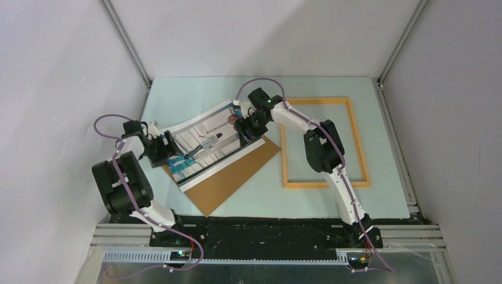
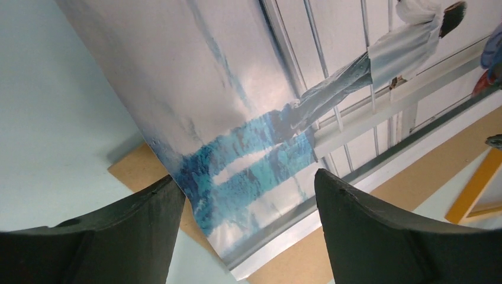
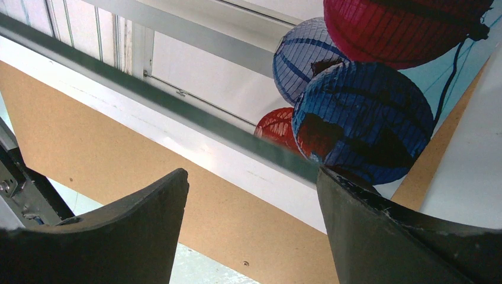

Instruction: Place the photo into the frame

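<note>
The photo lies slanted on the brown backing board, left of the table's middle. The orange-yellow frame lies flat on the table to the right, with nothing inside it. My left gripper is at the photo's left end, open. In the left wrist view the photo curls upward between the spread fingers of my left gripper. My right gripper is at the photo's right end, open. In the right wrist view my right gripper straddles the white border, its right finger at the lantern corner of the photo.
The backing board juts out beyond the photo's near edge, towards the arm bases. The pale green table top is walled in by grey panels on three sides. A corner of the frame shows at the right of the left wrist view.
</note>
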Robot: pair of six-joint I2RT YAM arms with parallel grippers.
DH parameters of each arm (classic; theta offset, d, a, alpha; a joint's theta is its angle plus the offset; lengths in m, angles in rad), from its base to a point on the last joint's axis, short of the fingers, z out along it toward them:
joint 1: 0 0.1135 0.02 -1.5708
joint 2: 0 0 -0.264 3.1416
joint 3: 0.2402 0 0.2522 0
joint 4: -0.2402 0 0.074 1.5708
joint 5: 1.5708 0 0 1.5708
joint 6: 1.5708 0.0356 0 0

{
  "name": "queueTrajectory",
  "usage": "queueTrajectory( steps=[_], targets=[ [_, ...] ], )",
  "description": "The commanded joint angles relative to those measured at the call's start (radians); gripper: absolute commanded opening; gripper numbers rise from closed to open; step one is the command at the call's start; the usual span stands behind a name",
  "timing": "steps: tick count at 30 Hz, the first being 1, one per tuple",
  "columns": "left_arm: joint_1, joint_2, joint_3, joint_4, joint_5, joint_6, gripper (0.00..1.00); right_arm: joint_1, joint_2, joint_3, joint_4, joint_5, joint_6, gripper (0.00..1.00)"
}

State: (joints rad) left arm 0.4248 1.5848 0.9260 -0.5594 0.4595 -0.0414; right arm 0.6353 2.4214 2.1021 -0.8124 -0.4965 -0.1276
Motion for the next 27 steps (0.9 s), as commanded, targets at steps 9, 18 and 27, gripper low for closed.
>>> queueTrajectory(
  steps=[9, 18, 27],
  targets=[
    [-0.012, -0.017, 0.04, 0.04, -0.012, 0.081, 0.84, 0.002, 0.003, -0.027, -0.008, 0.007, -0.006, 0.84],
    [-0.028, 0.064, 0.051, 0.076, 0.111, 0.063, 0.8, 0.006, 0.004, -0.024, -0.004, 0.004, 0.0, 0.84],
    [-0.031, 0.062, 0.05, 0.098, 0.089, 0.057, 0.74, 0.0, 0.023, -0.012, -0.004, -0.012, 0.009, 0.84]
  ],
)
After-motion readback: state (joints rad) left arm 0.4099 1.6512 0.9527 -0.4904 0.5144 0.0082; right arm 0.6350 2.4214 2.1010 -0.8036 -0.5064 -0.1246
